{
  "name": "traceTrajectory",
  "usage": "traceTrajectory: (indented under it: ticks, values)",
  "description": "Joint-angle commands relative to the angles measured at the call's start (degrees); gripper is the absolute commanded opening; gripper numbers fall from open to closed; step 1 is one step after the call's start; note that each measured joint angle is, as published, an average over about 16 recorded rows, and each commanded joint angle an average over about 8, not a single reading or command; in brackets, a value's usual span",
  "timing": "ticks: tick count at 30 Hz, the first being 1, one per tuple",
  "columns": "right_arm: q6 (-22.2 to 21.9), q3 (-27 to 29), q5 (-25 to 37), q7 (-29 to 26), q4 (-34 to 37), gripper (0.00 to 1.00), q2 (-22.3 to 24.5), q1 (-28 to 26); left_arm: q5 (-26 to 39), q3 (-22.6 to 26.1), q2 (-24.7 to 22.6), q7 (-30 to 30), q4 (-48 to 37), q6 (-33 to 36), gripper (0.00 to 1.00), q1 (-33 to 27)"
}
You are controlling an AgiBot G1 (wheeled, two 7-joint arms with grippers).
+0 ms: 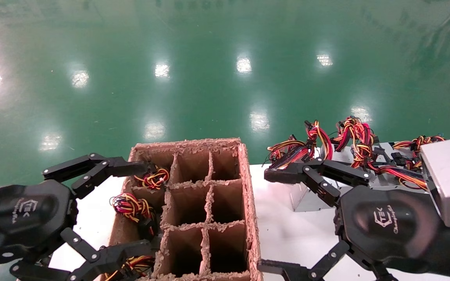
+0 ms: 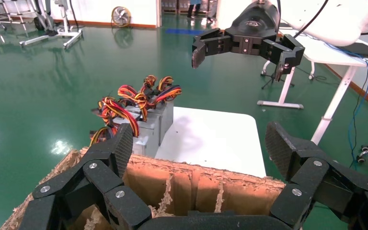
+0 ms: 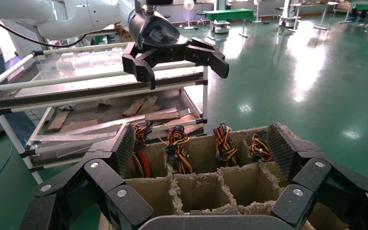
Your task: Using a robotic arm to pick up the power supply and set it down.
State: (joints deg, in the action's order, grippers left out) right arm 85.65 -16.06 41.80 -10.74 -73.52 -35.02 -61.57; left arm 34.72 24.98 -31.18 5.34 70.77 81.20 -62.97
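Head view showed my right end effector [image 1: 283, 220], fingers spread and empty, just right of the cardboard crate [image 1: 248, 203], with the power supply [image 1: 449, 175] lying further right and beyond it on the desk [image 1: 283, 230], nearer this arm than my left end effector [image 1: 129, 210], also spread.

A white table [image 1: 287, 230] stands on a glossy green floor [image 1: 209, 78], carrying a divided cardboard box [image 1: 248, 203] on the robot's left half and a cluster of silver-grey power supplies [image 1: 365, 183] with red, yellow and black wire bundles [image 1: 352, 134] on its right; bare tabletop separates box and cluster.
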Motion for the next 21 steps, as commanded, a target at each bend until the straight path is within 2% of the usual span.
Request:
traceTrajectory:
  ticks: [1, 15, 21]
  values:
    - [0.0, 0.0, 0.0, 0.0, 0.0, 1.0, 0.0, 0.0, 0.0, 0.0, 0.0, 0.0, 0.0, 0.0, 1.0, 0.0]
    - [0.0, 0.0, 0.0, 0.0, 0.0, 1.0, 0.0, 0.0, 0.0, 0.0, 0.0, 0.0, 0.0, 0.0, 1.0, 0.0]
    - [0.0, 0.0, 0.0, 0.0, 0.0, 1.0, 0.0, 0.0, 0.0, 0.0, 0.0, 0.0, 0.0, 0.0, 0.25, 0.0]
